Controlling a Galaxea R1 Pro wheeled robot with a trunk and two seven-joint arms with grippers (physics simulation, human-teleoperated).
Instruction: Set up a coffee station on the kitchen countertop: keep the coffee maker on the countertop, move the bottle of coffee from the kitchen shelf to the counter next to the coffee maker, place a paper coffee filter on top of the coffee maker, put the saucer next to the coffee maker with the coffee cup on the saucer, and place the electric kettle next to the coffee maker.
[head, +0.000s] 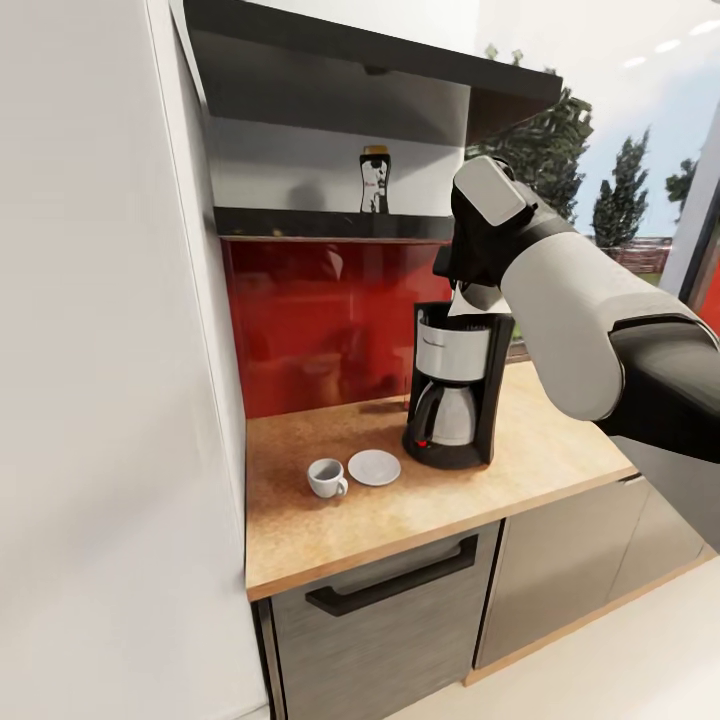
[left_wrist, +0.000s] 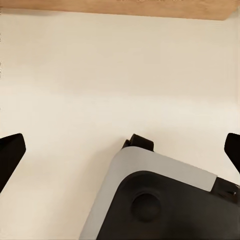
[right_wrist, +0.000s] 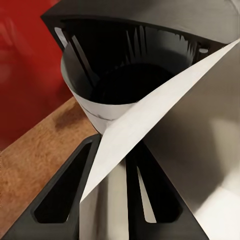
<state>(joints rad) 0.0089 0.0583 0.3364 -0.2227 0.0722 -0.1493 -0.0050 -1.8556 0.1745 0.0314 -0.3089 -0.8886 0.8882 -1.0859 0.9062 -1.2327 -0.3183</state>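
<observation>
One step of the five is in hand: the right end effector (right_wrist: 112, 187) grips the paper coffee filter (right_wrist: 150, 117) between its two fingers and holds it just above the open top of the coffee maker (head: 452, 395), which stands on the bench (head: 330, 520). The filter is not yet resting on the machine, so I judge this step as almost done, not finished. The bottle of coffee (head: 375, 180) stands on the kitchen shelf (head: 330, 224), well above the machine, so that move is left. The coffee cup (head: 326, 477) sits just beside the saucer (head: 374, 467), not on it; the saucer is already near the maker. The left end effector (left_wrist: 120, 150) is spread open and empty over pale floor. No kettle can be placed yet.
</observation>
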